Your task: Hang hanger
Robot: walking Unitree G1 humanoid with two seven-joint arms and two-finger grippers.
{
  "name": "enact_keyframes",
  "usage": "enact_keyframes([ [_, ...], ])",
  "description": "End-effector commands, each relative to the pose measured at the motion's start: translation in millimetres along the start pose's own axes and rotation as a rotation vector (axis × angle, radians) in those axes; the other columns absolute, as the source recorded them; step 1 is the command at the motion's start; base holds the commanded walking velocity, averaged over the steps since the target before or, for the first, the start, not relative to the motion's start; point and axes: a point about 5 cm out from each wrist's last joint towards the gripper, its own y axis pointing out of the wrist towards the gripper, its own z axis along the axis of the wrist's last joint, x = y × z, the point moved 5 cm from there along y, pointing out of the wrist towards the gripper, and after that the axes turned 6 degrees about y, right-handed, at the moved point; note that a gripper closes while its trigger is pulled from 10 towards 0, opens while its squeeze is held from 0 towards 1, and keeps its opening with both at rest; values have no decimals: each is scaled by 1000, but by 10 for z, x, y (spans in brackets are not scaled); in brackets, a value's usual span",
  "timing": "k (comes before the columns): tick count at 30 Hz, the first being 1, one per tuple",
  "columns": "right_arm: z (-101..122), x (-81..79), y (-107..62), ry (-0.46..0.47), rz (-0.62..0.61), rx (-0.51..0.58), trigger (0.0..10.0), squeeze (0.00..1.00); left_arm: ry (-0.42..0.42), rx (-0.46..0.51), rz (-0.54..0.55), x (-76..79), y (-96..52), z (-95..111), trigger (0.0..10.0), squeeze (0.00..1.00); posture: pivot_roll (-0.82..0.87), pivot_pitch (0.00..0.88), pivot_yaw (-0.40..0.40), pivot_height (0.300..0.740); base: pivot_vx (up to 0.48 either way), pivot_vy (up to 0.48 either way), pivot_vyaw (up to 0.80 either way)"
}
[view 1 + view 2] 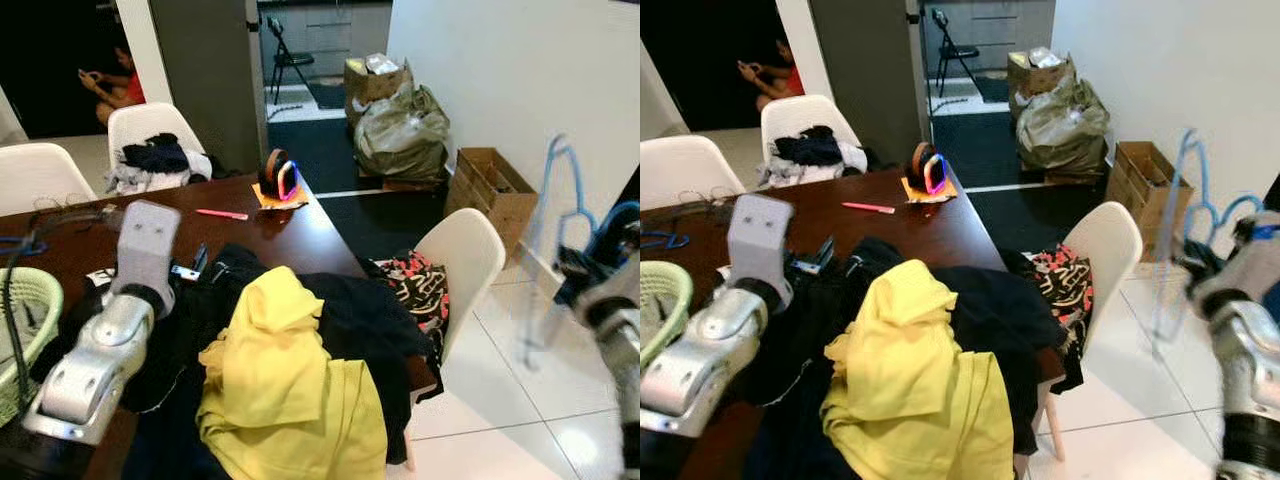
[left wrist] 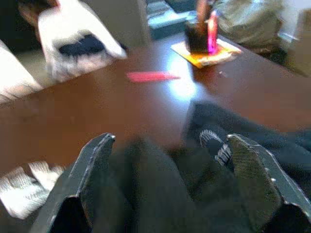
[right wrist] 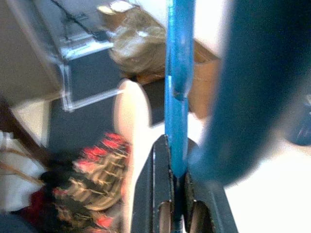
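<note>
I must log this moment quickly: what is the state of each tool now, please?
Left tool: open, holding nothing, above the dark clothes on the table.
Right tool: closed on the blue hanger.

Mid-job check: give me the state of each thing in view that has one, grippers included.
Right gripper: shut on blue hanger.
Blue hanger: held up beside the wall, motion-blurred.
Left gripper: open, above dark clothes.
Yellow garment: crumpled on the clothes pile.
Cardboard box: open, on the floor.
Pink pen: lying flat on the table.
</note>
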Motion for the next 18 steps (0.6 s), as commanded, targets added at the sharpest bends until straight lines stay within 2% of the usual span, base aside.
enact_keyframes([
  [1,-42,45,-4,-29,-26,-5,10000,0,-33,-53,-8,-12,-11,-139,10000,0,-3,0,0,740,0,0,0],
  [2,-186,245,-51,-58,-88,-39,10000,0,-146,-98,-17,27,-51,-384,10000,0,-4,0,0,740,-349,0,0],
  [4,-186,245,-51,-58,-88,-39,10000,0,-146,-98,-17,27,-51,-384,10000,0,-4,0,0,740,-349,0,0],
  [5,-318,343,-92,-69,-117,-69,10000,0,-220,-123,-16,58,-87,-548,10000,0,9,0,8,740,-266,0,0],
  [18,-318,343,-92,-69,-117,-69,10000,0,-220,-123,-16,58,-87,-548,10000,0,9,0,8,740,-266,0,0],
])
